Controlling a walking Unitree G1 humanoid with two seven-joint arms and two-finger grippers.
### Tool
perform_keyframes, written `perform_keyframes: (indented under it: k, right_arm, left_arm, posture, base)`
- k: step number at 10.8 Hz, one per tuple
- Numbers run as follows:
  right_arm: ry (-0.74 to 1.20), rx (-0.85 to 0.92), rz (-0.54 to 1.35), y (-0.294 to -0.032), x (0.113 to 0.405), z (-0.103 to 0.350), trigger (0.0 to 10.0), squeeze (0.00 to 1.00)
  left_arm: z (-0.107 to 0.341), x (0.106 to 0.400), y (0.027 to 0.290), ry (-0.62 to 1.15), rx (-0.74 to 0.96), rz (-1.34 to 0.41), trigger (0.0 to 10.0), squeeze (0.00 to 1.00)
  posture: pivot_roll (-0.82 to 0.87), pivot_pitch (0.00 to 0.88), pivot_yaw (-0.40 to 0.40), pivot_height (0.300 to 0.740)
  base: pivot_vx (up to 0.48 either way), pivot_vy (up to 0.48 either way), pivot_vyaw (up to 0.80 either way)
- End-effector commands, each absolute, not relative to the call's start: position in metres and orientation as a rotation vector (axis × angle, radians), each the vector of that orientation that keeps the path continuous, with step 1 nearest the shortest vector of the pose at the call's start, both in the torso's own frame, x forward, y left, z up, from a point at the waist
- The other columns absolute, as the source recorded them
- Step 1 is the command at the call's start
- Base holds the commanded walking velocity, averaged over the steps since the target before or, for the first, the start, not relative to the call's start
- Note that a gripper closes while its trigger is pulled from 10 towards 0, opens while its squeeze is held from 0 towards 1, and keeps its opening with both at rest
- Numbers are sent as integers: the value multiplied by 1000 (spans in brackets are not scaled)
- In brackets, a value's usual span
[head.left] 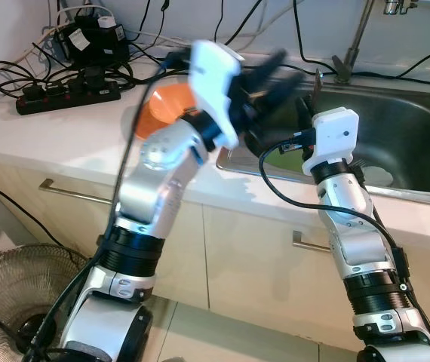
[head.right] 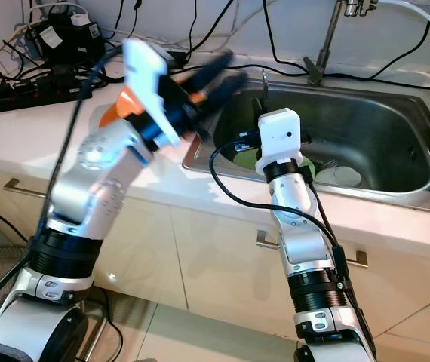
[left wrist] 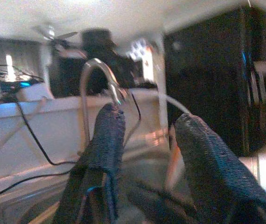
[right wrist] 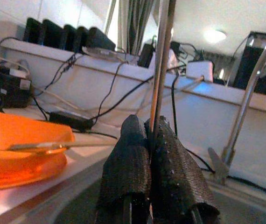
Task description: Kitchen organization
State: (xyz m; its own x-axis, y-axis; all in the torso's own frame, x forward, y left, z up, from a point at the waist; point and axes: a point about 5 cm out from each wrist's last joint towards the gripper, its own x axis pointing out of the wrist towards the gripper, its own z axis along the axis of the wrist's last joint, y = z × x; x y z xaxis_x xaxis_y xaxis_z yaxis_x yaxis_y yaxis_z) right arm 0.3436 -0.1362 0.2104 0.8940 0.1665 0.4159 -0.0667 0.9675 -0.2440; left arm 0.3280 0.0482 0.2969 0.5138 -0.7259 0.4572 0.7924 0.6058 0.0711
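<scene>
Right wrist view: a metal utensil (right wrist: 162, 70) is clamped in the right gripper (right wrist: 150, 158) over the sink (head.right: 396, 136), the left gripper (left wrist: 147, 154) is held open and empty, and a white dish (head.right: 339, 177) is judged still to be sorted.

Two silver arms (head.left: 351, 226) with black joint rings, white wrist housings (head.left: 334, 136), black looping cables.

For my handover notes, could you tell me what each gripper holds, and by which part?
The right gripper pinches a thin metal utensil low on its shaft. The left gripper is open, holding nothing.
</scene>
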Motion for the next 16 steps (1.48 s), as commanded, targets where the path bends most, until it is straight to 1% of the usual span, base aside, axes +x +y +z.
perform_keyframes:
  k: [1,2,3,4,6,7,8,9,11,13,14,16]
  right_arm:
    - [-421,-219,94,-143,347,208,0,0]
    - [-398,-227,36,-156,351,209,0,0]
    - [-376,-215,-14,-170,357,211,10000,0]
    - [-355,-197,-36,-177,361,212,10000,0]
    - [-304,-184,-56,-184,370,210,10000,0]
    - [-237,-136,-15,-178,383,206,10000,0]
    - [-200,-131,3,-172,388,200,10000,0]
    - [-134,-87,28,-162,394,190,10000,0]
    - [-43,-50,60,-147,399,174,10000,0]
    - [32,-63,110,-129,397,155,10000,0]
    - [43,-57,106,-128,396,151,10000,0]
    - [58,-56,105,-128,395,146,10000,0]
  left_arm:
    - [306,327,55,-507,-199,-894,10000,0]
    - [300,331,68,-487,-239,-820,10000,0]
    - [284,332,77,-427,-201,-768,10000,0]
    - [268,331,81,-370,-140,-748,10000,0]
    - [241,324,87,-263,-78,-745,10000,0]
    - [209,316,87,-123,24,-775,10000,0]
    - [197,311,82,-77,42,-796,10000,0]
    - [188,303,73,-50,26,-813,10000,0]
    - [183,290,62,-30,15,-836,10000,0]
    - [176,275,59,6,8,-845,10000,0]
    - [175,272,59,16,7,-845,10000,0]
    - [174,265,61,40,3,-831,10000,0]
  posture:
    - [182,0,33,740]
    - [183,0,30,740]
    - [181,0,23,740]
    - [183,0,21,740]
    - [192,0,8,740]
    - [199,0,0,740]
    - [206,0,-7,740]
    - [213,0,-11,740]
    - [249,0,-23,740]
    - [288,6,-23,740]
    - [291,9,-22,740]
    - [300,49,-22,740]
  base:
    - [0,0,0]
    - [0,0,0]
    - [0,0,0]
    - [0,0,0]
    - [0,0,0]
    - [0,0,0]
    - [0,0,0]
    - [0,0,0]
    - [0,0,0]
    - [0,0,0]
    - [0,0,0]
    - [0,0,0]
